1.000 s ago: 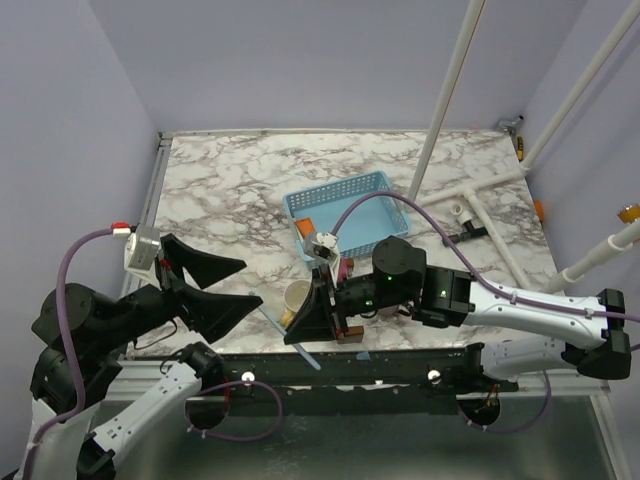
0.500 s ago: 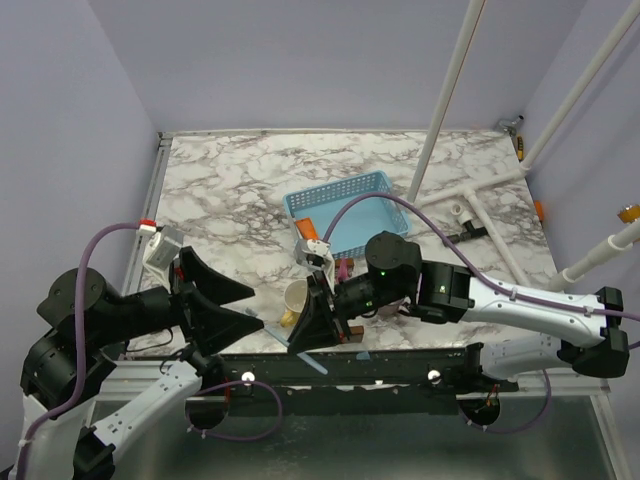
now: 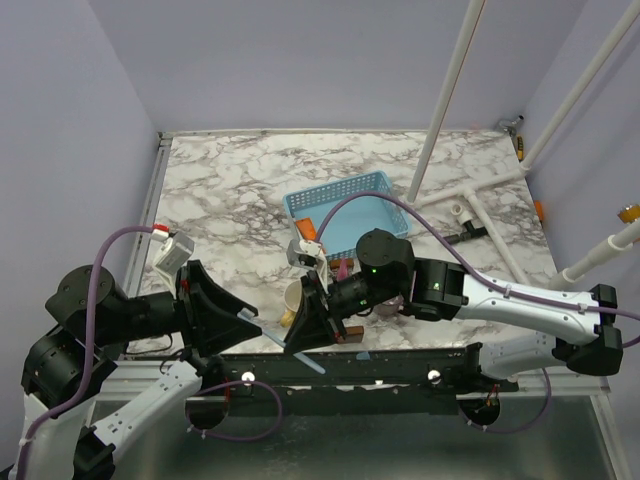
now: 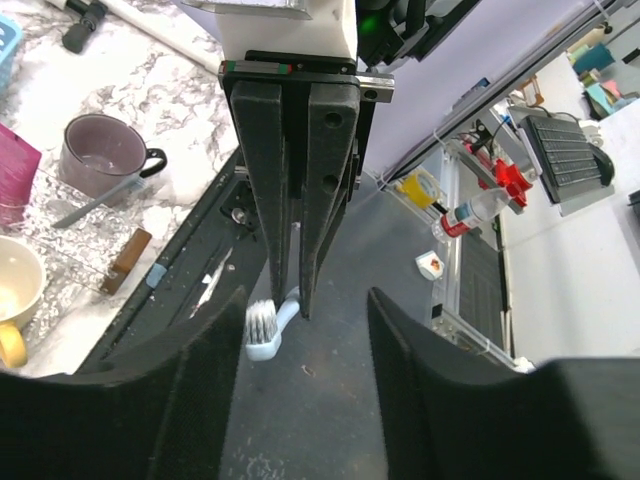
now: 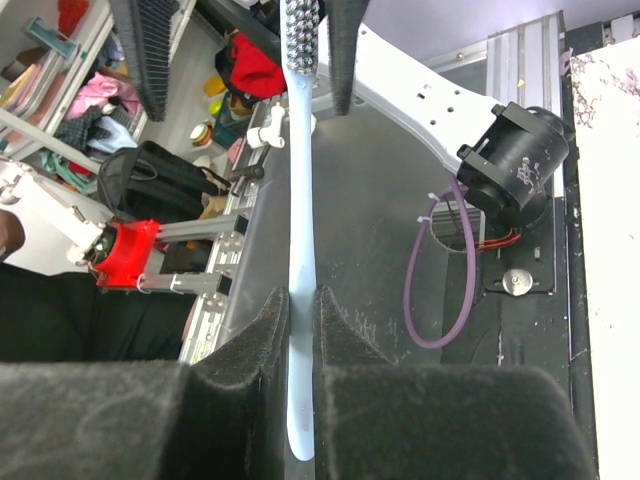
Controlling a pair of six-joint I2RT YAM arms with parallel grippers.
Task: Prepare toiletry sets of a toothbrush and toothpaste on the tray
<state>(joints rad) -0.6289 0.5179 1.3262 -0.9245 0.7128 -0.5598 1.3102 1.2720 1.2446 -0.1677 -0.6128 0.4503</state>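
Observation:
My right gripper [image 5: 300, 298] is shut on the light blue handle of the toothbrush [image 5: 299, 180] and holds it out past the table's near edge. The bristle head [image 4: 262, 330] lies between the half-open fingers of my left gripper [image 4: 305, 310], which touch nothing. In the top view the right gripper [image 3: 293, 338] and left gripper [image 3: 252, 328] meet tip to tip, with the brush [image 3: 246, 316] between them. The light blue mesh tray [image 3: 345, 190] stands behind them and holds an orange toothpaste tube [image 3: 309, 227]. A pink-magenta tube [image 3: 343, 268] lies by the right wrist.
A yellow mug [image 3: 295, 297] stands right by the right gripper. A purple-grey mug [image 4: 100, 155] and a small brown block [image 4: 125, 262] sit near the table's front edge. White pipes [image 3: 470, 190] lie across the table's right side.
My left arm has swung right and lowered toward the right gripper, so its open fingers now flank the brush head. The right gripper has shifted slightly left, still holding the toothbrush.

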